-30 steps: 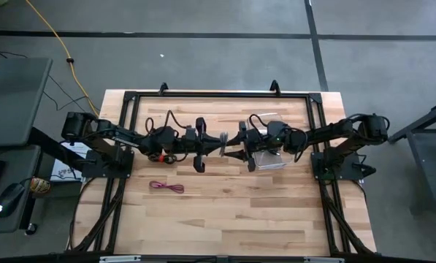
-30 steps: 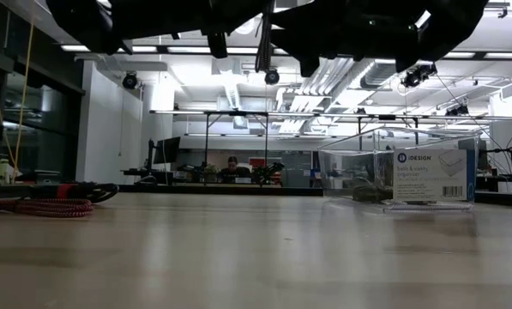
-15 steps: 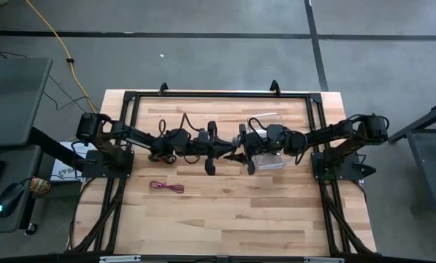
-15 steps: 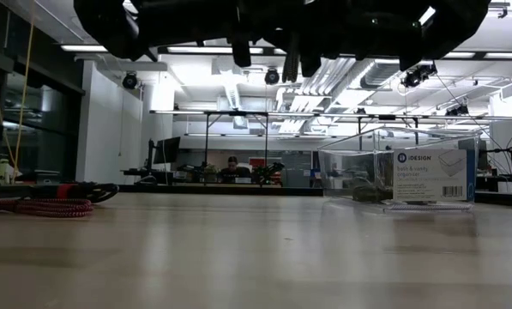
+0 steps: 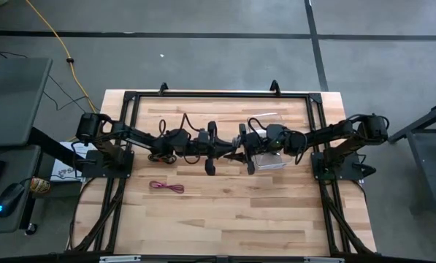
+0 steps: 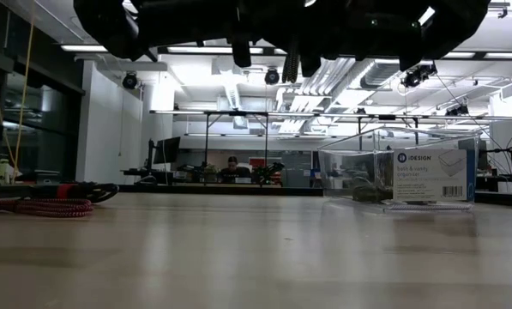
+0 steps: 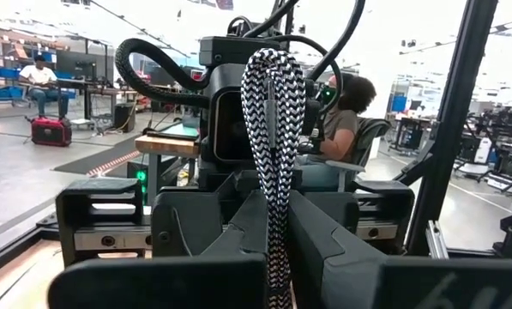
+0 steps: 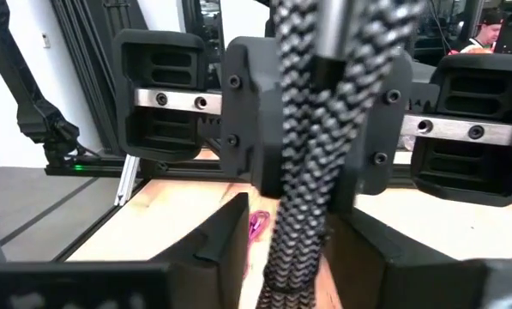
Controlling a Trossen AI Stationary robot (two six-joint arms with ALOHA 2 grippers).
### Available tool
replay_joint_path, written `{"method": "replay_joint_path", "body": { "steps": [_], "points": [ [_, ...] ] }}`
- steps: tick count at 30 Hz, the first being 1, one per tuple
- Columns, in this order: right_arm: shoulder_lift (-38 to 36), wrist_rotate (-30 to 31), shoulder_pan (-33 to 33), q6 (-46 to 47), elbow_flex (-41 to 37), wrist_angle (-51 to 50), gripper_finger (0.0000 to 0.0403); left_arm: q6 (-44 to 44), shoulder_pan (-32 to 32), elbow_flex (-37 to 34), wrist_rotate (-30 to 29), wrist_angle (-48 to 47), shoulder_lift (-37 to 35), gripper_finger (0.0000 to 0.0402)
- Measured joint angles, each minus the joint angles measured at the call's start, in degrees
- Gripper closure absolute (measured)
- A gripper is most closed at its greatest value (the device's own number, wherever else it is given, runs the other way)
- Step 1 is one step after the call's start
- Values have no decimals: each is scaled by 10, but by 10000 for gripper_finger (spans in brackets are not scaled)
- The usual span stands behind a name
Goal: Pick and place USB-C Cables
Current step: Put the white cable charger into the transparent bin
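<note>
**Jaws of both arms meet on the grey cable, high over the middle of the table**

Jaws of the left gripper (image 5: 221, 149) are closed firmly on the grey cable (image 7: 274, 129). Its braided loop stands upright between the fingers in the left wrist view. The jaws of the right gripper (image 5: 237, 155) stand on either side of the same bundle. In the right wrist view a narrow gap still shows on one side, so I judge that they are not closed on it yet.

One second ago the two grippers were apart, with open space between them. Since then the left arm has reached toward the right arm, and now the two grippers are nose to nose, well above the table (image 5: 225, 219). In the last half second almost nothing more has moved.

This looks to me like a hand-over from left to right. The right arm is the one beside the clear box (image 5: 274, 164), so the cable probably goes there. The left gripper should let go only after the right one has closed, or the bundle may fall.

The magenta cable (image 5: 166, 188) lies on the wood, near the left arm and well apart from the box. It is not picked up yet.
</note>
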Motion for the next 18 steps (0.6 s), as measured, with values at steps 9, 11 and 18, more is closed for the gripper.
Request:
{"method": "replay_joint_path", "body": {
  "steps": [9,11,18],
  "points": [
    [0,0,0,-14,1,-6,385,-11,0,0,0,-2,0,401],
    [0,-2,0,-14,1,-8,378,-16,0,0,0,-2,0,401],
    [-1,-2,0,-14,1,-10,390,-17,3,0,2,-4,0,377]
  ]
}}
